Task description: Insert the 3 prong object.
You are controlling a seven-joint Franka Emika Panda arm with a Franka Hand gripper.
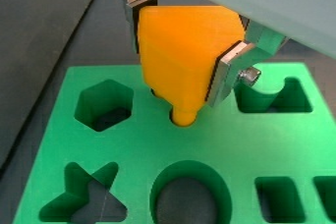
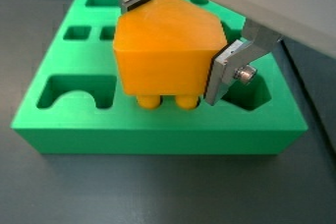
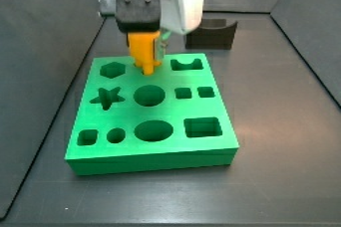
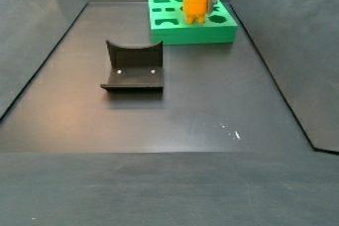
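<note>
Gripper: the gripper (image 2: 178, 39) is seen above the green foam board (image 3: 173, 146), near the far edge of the worktop in a side view; it is closed on the 3 prong object.
Fingers: two flat silver plates are pressed against opposite flanks of the orange body; one finger (image 1: 234, 68) is shown clearly in a wrist view, with a screw head beside it.
3 prong object: the 3 prong object (image 1: 188, 49) is held between the fingers, blocky body uppermost, prongs pointed down at the board (rounded prong ends are visible in both wrist views).
Relation to board: the prong tips are seen at the board's upper face, among the cutouts; whether they are touching or entered cannot be told.
Board cutouts: a hexagon hole (image 1: 102, 105), a star and an oval are shown around the piece.
Fixture: the fixture (image 4: 133, 67) is stood well apart from the board, nearer the worktop's middle.
</note>
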